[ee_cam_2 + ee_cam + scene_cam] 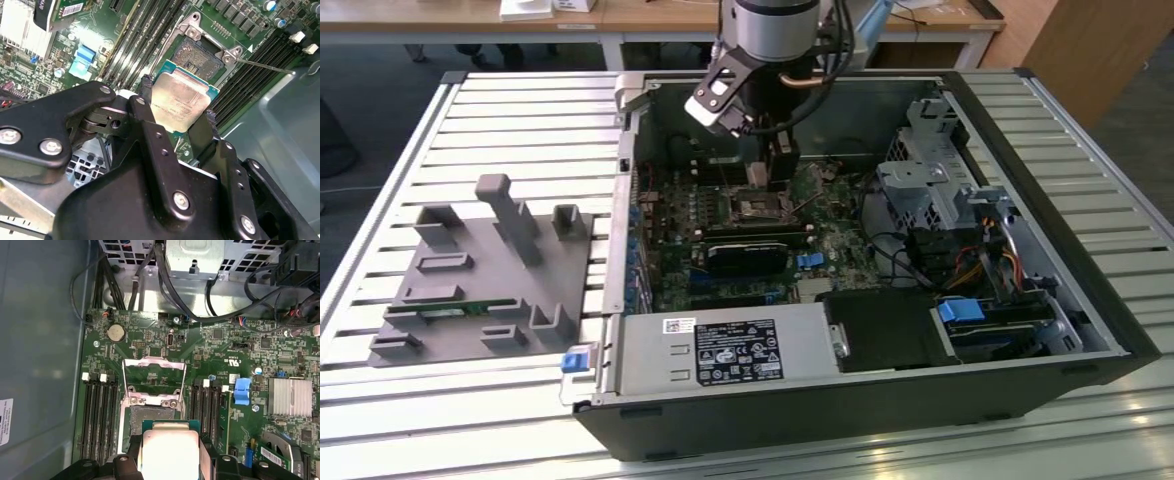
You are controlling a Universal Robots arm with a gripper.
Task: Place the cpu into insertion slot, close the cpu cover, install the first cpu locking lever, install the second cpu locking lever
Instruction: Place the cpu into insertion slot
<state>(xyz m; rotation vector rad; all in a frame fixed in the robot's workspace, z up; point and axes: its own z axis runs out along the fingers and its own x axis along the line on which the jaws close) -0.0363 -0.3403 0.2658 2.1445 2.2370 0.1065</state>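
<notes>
Soft even light, glare on cpu point(169, 452), dim case point(894, 108) interior

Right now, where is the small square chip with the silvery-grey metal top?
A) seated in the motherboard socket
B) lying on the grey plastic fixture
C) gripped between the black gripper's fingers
C: in the second wrist view the cpu is clamped in the gripper, the socket beyond it empty.
</notes>
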